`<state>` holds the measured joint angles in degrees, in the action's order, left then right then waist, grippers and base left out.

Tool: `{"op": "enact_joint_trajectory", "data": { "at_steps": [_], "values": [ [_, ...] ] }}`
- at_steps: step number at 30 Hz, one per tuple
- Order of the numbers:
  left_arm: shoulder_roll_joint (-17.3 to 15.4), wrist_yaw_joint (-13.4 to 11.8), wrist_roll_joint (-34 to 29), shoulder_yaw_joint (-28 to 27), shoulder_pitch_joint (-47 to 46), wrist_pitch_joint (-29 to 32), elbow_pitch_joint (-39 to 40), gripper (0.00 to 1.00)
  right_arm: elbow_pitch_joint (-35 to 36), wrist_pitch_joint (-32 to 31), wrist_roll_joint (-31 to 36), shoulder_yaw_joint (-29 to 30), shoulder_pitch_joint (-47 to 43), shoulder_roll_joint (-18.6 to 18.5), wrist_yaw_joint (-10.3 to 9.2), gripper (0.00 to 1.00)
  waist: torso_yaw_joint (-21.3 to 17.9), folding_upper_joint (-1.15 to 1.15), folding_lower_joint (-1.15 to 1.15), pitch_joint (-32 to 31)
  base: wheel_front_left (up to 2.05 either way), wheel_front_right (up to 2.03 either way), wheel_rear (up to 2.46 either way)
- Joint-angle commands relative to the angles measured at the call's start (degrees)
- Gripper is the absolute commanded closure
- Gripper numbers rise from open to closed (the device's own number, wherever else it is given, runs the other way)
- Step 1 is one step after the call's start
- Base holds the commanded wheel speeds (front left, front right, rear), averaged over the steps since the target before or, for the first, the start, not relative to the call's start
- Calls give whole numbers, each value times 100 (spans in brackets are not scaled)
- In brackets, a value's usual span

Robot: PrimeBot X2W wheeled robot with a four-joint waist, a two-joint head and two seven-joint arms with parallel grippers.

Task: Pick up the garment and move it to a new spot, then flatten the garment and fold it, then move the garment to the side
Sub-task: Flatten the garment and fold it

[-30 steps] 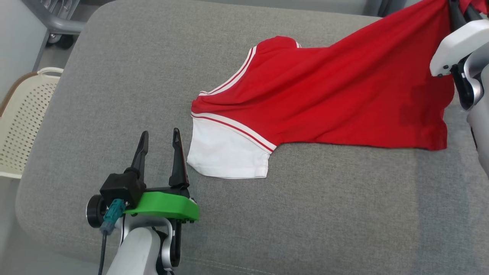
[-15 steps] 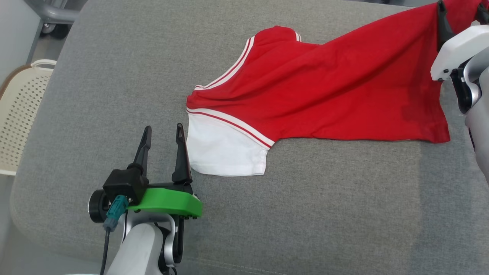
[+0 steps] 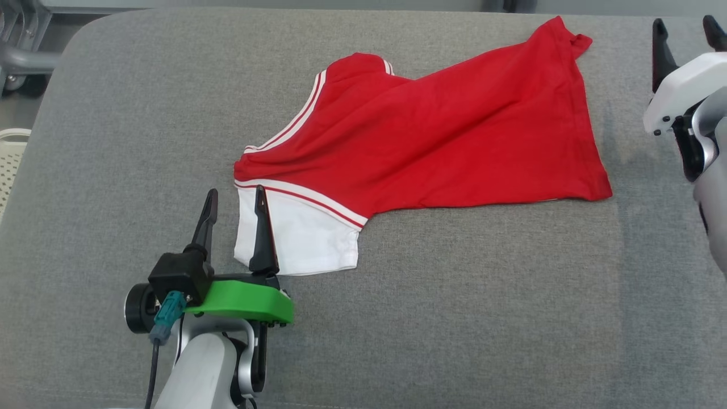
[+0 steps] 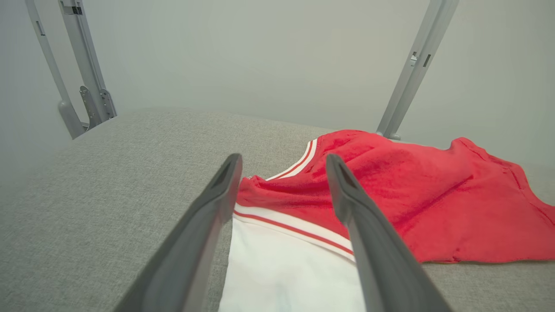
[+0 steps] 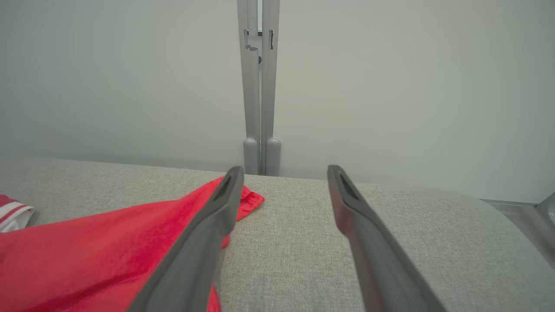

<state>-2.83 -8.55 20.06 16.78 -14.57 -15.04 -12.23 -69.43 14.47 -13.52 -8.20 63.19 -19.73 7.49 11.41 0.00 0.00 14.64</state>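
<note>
The garment (image 3: 431,142) is a red shirt with a white sleeve and white stripes, lying spread but rumpled across the grey cushion (image 3: 454,312). My left gripper (image 3: 235,196) stands open at the sleeve's left edge, its right finger over the white cloth; the left wrist view shows the white sleeve (image 4: 286,268) between the open fingers of that gripper (image 4: 282,162). My right gripper (image 3: 684,25) is open at the far right, clear of the shirt's hem corner (image 3: 573,40). In the right wrist view that gripper (image 5: 284,171) holds nothing, and the red hem (image 5: 108,242) lies to its left.
A cream perforated basket (image 3: 7,165) stands off the cushion's left edge. Grey metal frame legs (image 4: 82,86) and a post (image 5: 259,86) rise beyond the cushion's far edge against a pale wall. Bare cushion spreads in front of the shirt.
My right gripper opened and let go of the shirt's hem, which dropped flat onto the cushion. The head camera shifted, so the whole scene sits further left and lower.
</note>
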Motion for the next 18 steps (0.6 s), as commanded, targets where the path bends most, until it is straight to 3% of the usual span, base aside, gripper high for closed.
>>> {"op": "enact_joint_trajectory", "data": {
  "at_steps": [1,10,18],
  "values": [
    [-14,10,-44,-23,57,-14,-15,0,45,23,-70,-34,-143,47,0,0,-109,0,0,-115,0,0,0],
    [-13,10,-99,-118,257,-14,23,0,911,70,-1285,-281,-1356,21,-1,0,-388,0,0,-412,0,0,0],
    [-14,38,-113,-91,270,-14,61,0,1371,-18,-1954,-481,-2310,10,0,0,-403,0,0,-398,0,0,0]
  ]
}}
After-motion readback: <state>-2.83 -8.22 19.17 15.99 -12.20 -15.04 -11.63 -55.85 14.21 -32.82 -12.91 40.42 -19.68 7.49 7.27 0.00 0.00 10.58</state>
